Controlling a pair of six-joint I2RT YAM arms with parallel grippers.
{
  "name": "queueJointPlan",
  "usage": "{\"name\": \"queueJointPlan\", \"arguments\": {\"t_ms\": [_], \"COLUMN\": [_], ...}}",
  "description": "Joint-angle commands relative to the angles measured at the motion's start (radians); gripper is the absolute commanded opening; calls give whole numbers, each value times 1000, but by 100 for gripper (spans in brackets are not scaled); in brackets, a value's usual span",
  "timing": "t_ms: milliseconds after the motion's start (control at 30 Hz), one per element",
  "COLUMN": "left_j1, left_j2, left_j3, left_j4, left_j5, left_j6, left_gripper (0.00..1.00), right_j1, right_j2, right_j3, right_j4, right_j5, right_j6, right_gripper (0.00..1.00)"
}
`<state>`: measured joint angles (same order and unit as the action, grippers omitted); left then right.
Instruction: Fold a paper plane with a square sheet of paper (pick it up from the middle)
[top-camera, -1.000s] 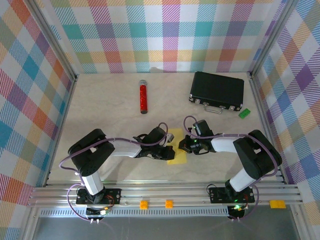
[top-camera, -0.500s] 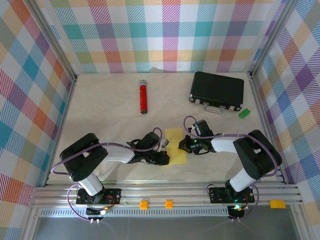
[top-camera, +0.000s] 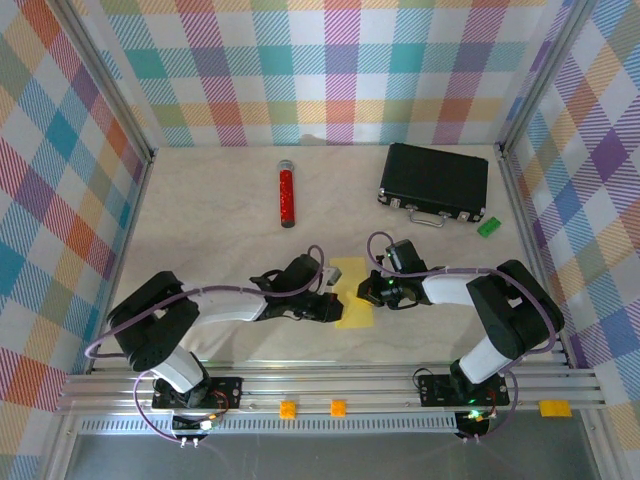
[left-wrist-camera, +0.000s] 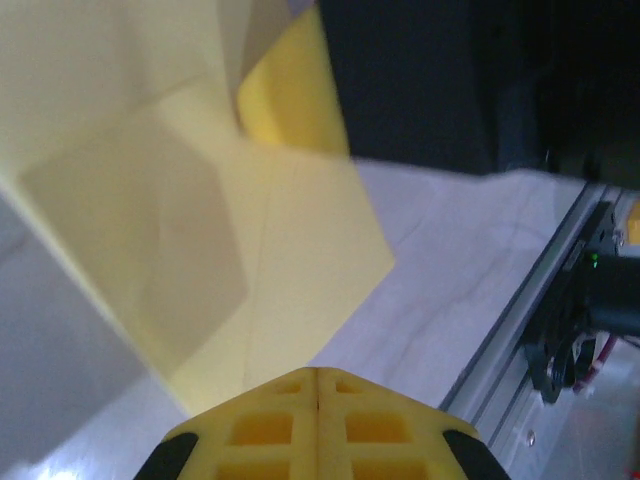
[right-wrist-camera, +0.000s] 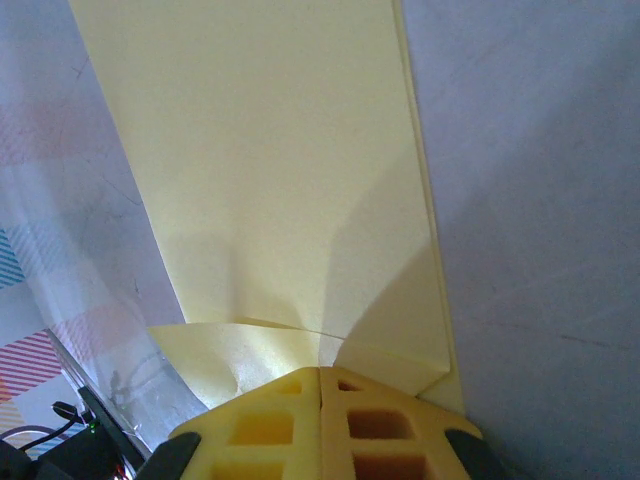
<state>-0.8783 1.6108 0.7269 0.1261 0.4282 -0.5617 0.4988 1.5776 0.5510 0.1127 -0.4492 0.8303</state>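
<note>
One folded yellow sheet of paper (top-camera: 352, 292) lies on the near middle of the worktop (top-camera: 200, 220). The left fingers (left-wrist-camera: 290, 395), closed, sit at its left edge; the right fingers (right-wrist-camera: 262, 428), closed, pinch its right edge. Farther back: one red cylinder (top-camera: 287, 195), one black case (top-camera: 434, 180), one green block (top-camera: 490, 227).

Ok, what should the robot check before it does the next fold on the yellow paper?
1. The left end effector is shut: ok.
2. The right end effector is shut: ok.
3. The yellow paper lies between them: ok.
4. Creases show in the paper: ok.
5. Either one really pinches the paper: the right one does.
6. The red cylinder, black case and green block sit away from it: ok.
</note>
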Motion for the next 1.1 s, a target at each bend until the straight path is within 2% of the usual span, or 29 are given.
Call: {"name": "queueJointPlan", "arguments": {"t_ms": [0, 333, 567, 633, 733, 867, 967, 1067], "left_j1": [2, 0, 1, 1, 1, 2, 1, 1], "left_j2": [79, 123, 153, 164, 173, 167, 157, 161], "left_j3": [29, -111, -119, -116, -107, -109, -117, -125], "left_j4": [34, 85, 113, 117, 105, 92, 89, 101], "left_j5": [5, 19, 1, -3, -5, -6, -12, -8], "left_j6": [-19, -32, -65, -72, -71, -66, -65, -68], "left_gripper": [0, 0, 0, 0, 0, 0, 0, 0], "right_j1": [-5, -4, 1, 21, 62, 79, 56, 14], "right_j2": [12, -13, -138, -156, -113, -52, -35, -31], "right_j3": [-16, 40, 31, -1, -17, -30, -19, -20], "right_j4": [-117, -139, -99, -42, 29, 29, -20, 2], "right_j5": [86, 61, 31, 5, -43, -26, 16, 11], "right_j6": [10, -26, -20, 0, 33, 26, 7, 14], "right_gripper": [0, 0, 1, 0, 0, 0, 0, 0]}}
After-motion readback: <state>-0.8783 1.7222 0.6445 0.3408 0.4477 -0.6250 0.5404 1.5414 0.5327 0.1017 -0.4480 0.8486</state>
